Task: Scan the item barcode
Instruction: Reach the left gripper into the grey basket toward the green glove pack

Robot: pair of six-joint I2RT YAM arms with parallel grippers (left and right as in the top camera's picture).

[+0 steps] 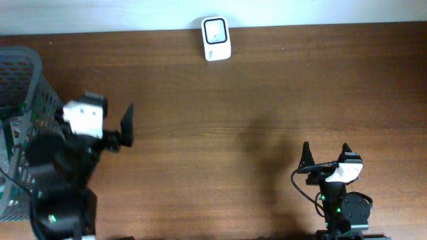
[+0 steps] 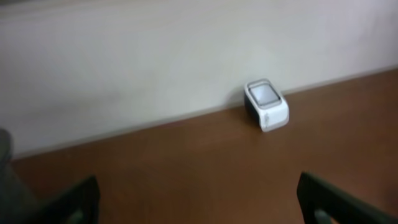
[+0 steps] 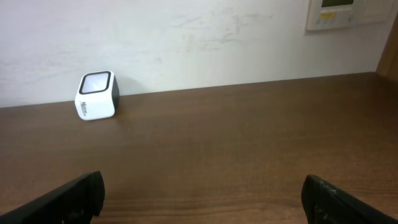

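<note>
**Overhead view: nothing held, and no item out on the table (image 1: 233,133)**

Both my pincers were wide open and empty. My left pincer (image 2: 199,208) hung by the basket (image 1: 27,73) on the left side. My right pincer (image 1: 326,157) hung near the front edge on the right. The scanner (image 1: 216,39) sat at the far edge of the table, right against the wall (image 3: 186,37), well apart from both pincers. Its little window faced up.

I could not see the item anywhere on the bare wood. I guessed it was in the basket. Something green showed through the wires, but I could not tell what it was.

This was what I thought could go wrong:

- **The basket.** If I reached in, my fingers could catch on the wires and tip or drag it.
- **The stripes.** If I grabbed the item right over its barcode, my fingers would hide the stripes. Then the scanner would read nothing.
- **The aim.** If I held the barcode facing away from the window, or off to one side, it would not read either.
- **The scanner.** If I came in too low, I could knock it, since it looked small and light.
- **The grip.** If I held the item too loosely, it could drop on the long way across.
</note>
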